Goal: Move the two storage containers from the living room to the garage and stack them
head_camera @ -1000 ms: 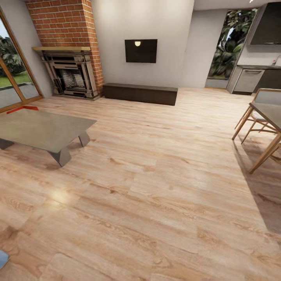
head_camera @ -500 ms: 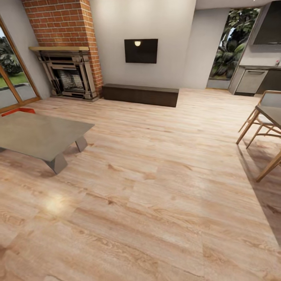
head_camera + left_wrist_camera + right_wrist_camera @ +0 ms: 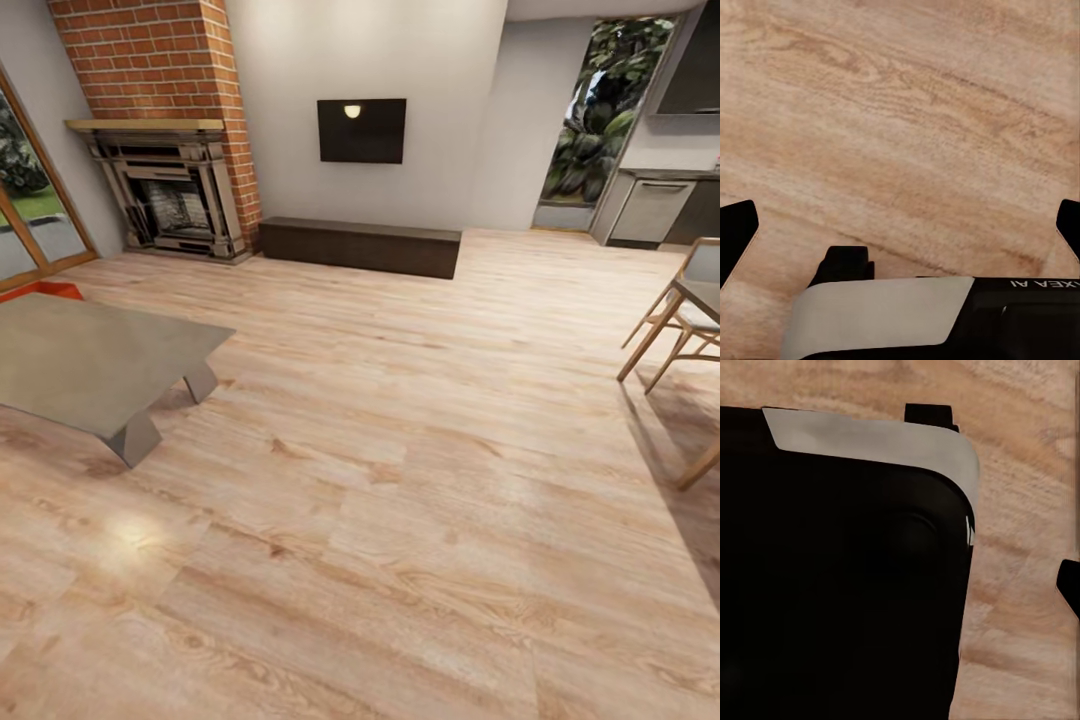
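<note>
Light wood planks are running across the living room floor [image 3: 400, 480] in the head view, with beige walls rising behind. At about eleven o'clock a brick fireplace [image 3: 170, 150] is standing against the far wall, and a dark wall screen [image 3: 362, 130] is hanging near twelve o'clock above a long low dark bench [image 3: 360, 245]. A grey low table [image 3: 90, 365] is sitting at nine o'clock, and just beyond its far edge a sliver of orange-red is showing, probably the rim of one storage container [image 3: 45, 290], though too little is showing to be sure. Wood-framed glass doors [image 3: 30, 210] are lining the wall at ten o'clock, and wooden chairs [image 3: 680, 330] are standing at three o'clock. In the left wrist view the left gripper [image 3: 900, 225] is holding its two dark fingertips [image 3: 736, 232] spread wide apart over bare planks, gripping nothing. In the right wrist view a black and grey part of the robot's body [image 3: 840, 570] is blocking most of the right gripper; one dark fingertip [image 3: 1069, 585] is showing at the picture's edge, and whether those fingers are spread or closed I cannot tell.
</note>
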